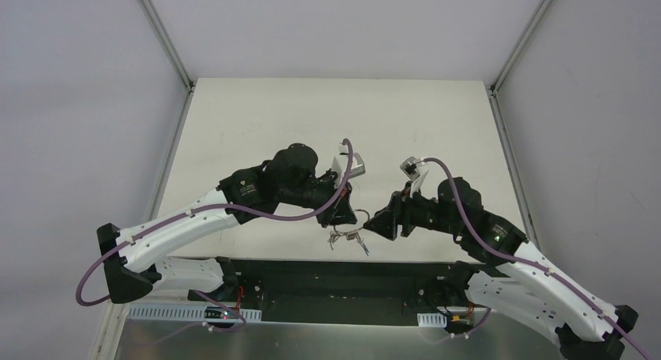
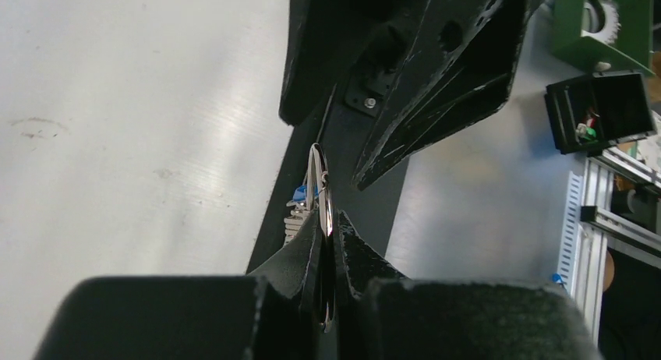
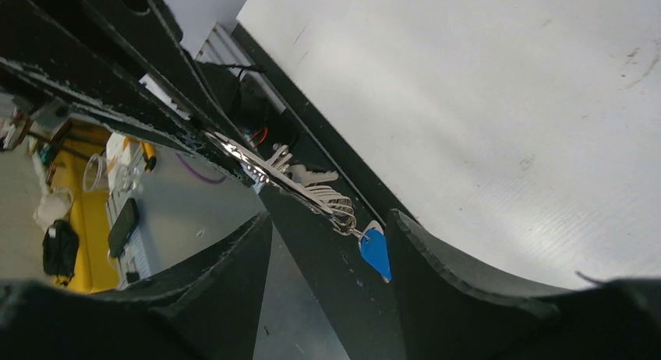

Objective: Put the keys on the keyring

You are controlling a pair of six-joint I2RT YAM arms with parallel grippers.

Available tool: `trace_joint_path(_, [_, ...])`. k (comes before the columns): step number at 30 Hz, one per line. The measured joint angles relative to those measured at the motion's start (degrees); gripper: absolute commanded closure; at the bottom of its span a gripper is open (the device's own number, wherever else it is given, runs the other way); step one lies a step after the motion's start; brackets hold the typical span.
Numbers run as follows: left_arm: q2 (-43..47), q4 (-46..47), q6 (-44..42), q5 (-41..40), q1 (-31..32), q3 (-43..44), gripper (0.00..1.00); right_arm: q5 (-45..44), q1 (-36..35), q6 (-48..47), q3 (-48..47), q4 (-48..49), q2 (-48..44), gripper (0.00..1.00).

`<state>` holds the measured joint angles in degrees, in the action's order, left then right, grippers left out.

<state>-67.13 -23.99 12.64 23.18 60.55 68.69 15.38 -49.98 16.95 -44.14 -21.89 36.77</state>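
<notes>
- Overhead, you see the left gripper and right gripper tip to tip above the table's near edge. The ring is between them, with keys dangling below.
- From the left wrist, your left gripper pinches the ring edge-on, and the blue key hangs beside it.
- From the right wrist, your right gripper stands spread, gripping nothing. The blue key hangs between its fingers at the ring's end.
</notes>
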Motion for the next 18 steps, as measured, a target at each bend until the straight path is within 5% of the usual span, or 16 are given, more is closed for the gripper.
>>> trace_joint_path(13, [2.6, 7.5, 2.1, 9.8, 0.0, -4.0, 1.0, 14.8, -0.3, -1.8, -0.1, 5.0, 2.3, 0.63])
trace_joint_path(18, [3.4, 9.6, 3.3, 11.0, 0.0, -5.2, 1.0, 18.4, -0.7, -2.0, -0.1, 6.1, 2.8, 0.64])
